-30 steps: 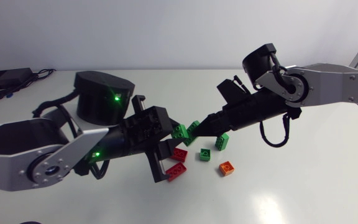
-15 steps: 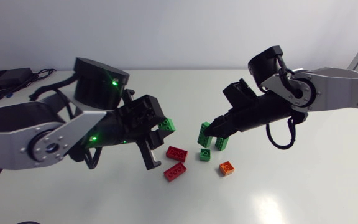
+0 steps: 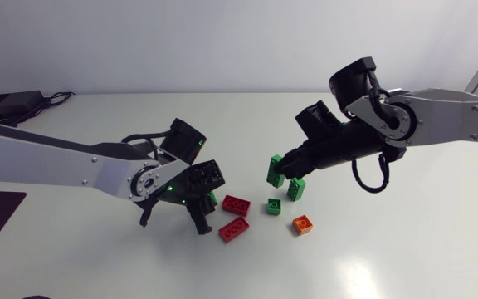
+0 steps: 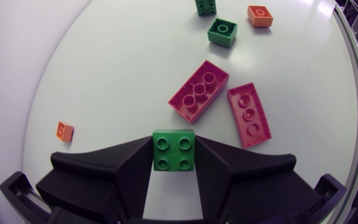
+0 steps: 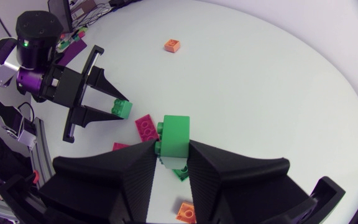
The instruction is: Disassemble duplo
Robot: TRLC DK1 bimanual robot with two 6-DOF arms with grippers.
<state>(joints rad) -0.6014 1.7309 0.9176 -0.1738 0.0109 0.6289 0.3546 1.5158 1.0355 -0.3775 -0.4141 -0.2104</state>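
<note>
My left gripper hangs low over the table, shut on a green 2x2 brick that sits between its fingertips in the left wrist view. My right gripper is held higher and to the right, shut on a taller green brick, seen edge-on in the right wrist view. The two grippers are apart. Between and below them lie two red bricks, a small green brick, another green brick and an orange brick.
A small orange brick lies alone on the table, off to one side of my left gripper. The left arm's long link stretches across the table's left half.
The grippers, close together a second ago, have separated, each with a green brick. My left gripper has swung down and left to just above the table. The right gripper has drawn back slightly.
</note>
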